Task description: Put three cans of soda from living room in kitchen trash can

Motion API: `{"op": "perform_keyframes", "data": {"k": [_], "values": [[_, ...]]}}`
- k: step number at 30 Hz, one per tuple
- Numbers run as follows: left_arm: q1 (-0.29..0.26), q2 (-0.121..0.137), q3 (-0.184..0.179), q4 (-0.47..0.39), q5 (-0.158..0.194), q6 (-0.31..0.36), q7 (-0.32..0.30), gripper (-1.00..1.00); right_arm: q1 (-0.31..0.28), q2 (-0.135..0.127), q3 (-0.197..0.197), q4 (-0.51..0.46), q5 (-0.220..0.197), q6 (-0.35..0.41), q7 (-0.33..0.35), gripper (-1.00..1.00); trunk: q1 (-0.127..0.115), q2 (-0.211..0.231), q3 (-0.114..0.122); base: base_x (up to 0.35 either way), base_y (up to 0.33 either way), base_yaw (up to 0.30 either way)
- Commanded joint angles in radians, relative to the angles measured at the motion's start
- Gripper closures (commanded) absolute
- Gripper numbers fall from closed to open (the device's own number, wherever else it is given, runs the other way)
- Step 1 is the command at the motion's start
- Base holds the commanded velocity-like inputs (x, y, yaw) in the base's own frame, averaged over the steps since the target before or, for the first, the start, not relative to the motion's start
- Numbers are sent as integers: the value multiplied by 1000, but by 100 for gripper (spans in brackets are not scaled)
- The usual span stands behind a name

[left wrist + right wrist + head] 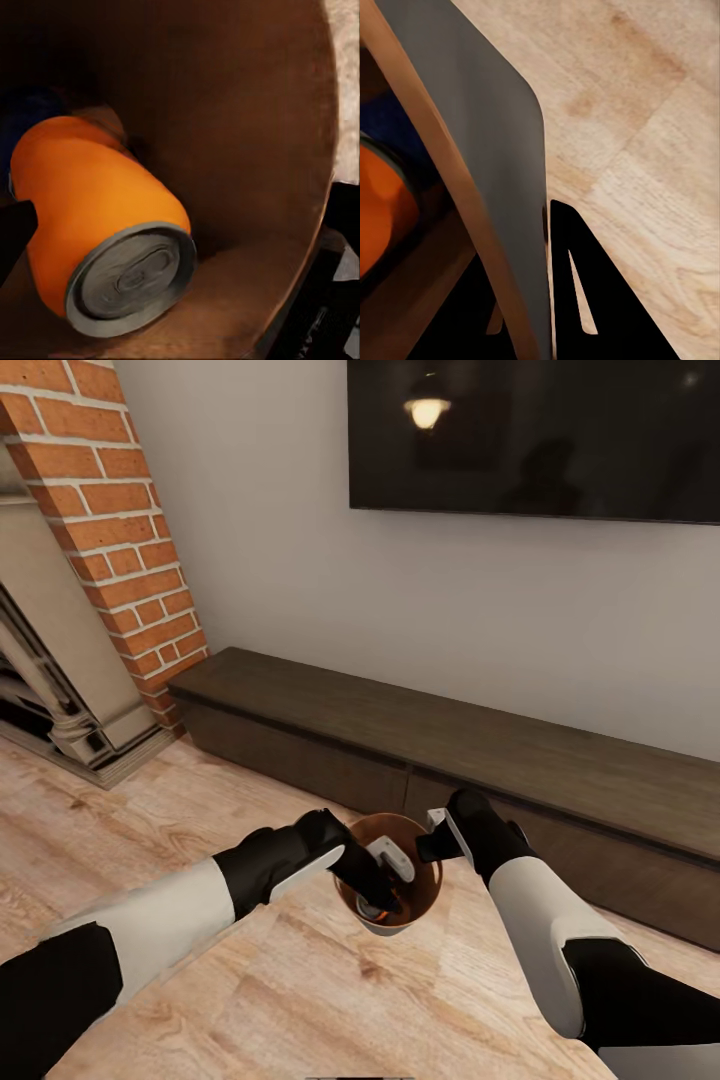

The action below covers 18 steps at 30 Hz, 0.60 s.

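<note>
Light plank flooring (300,1000) lies beneath the coppery round bin (425,905); right gripper (437,838) clamps its rim, left gripper (380,880), jaws unreadable, reaches inside beside an orange soda can (105,225). Tilting risks spilling cans.

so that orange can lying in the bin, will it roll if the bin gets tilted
Probably. The orange can lies on its side against the curved inner wall of the bin, so a tilt would likely roll it. It looks smooth and rigid, so it may also slide. A blue can beside it might stop it.

Glossy orange can (97,217) with brushed grey metal top; coppery matt bin (247,112); pale wood-plank floor (645,150).
</note>
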Motion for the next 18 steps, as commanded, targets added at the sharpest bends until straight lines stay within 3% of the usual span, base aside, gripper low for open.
{"op": "perform_keyframes", "data": {"k": [1, 2, 3, 5, 6, 7, 11, 12, 14, 15, 16, 17, 18], "values": [[1, 51, 3, -66, -1, 4, -17, -100, 0, 0, -2, 0, -23, 3, 6, 100, 0, 0, 0, 0, 0, 0], [1, 77, 4, -103, -1, 6, -23, -100, 0, 0, -2, 0, -23, 3, 6, 100, 0, 0, 0, 0, 0, 0], [1, 136, 7, -182, 2, 9, -32, -100, 0, -1, -2, 0, -23, 3, 6, 100, 0, 0, 0, 0, 0, 0], [1, 281, 17, -338, 8, 13, -62, -100, 0, -2, -3, 0, -24, 3, 6, 100, 0, 0, 0, 0, 0, 0], [1, 317, 25, -371, 9, 13, -75, -100, 0, -2, -3, 0, -24, 3, 6, 100, 0, 0, 0, 0, 0, 0], [1, 383, 56, -427, 11, 11, -107, -100, 0, -2, -4, 0, -24, 3, 6, 100, 0, 0, 0, 0, 0, 0], [10, 524, 156, -499, 13, 1, -204, -100, 0, -3, -5, 1, -24, 3, 6, 100, 0, 0, 0, 0, 0, 0], [21, 592, 209, -516, 13, -20, -257, -100, 0, -3, -5, 2, -24, 3, 6, 100, 0, 0, 0, 0, 0, 0], [54, 662, 275, -528, 13, -84, -309, -100, 0, -4, -5, 14, -23, 3, 6, 100, 0, 0, 0, 0, 0, 0], [125, 707, 352, -521, 15, -171, -334, -100, 0, -5, -8, 39, -23, 3, 6, 100, 0, 0, 0, 0, 0, 0], [145, 713, 375, -513, 15, -186, -333, -100, 0, -5, -9, 43, -23, 3, 6, 100, 0, 0, 0, 0, 0, 0], [215, 721, 457, -477, 14, -238, -295, -100, 0, -6, -12, 52, -23, 3, 7, 100, 0, 0, 0, 0, 0, 0], [243, 722, 487, -462, 14, -263, -273, -100, 0, -6, -13, 53, -23, 3, 7, 100, 0, 0, 0, 0, 0, 0]]}}
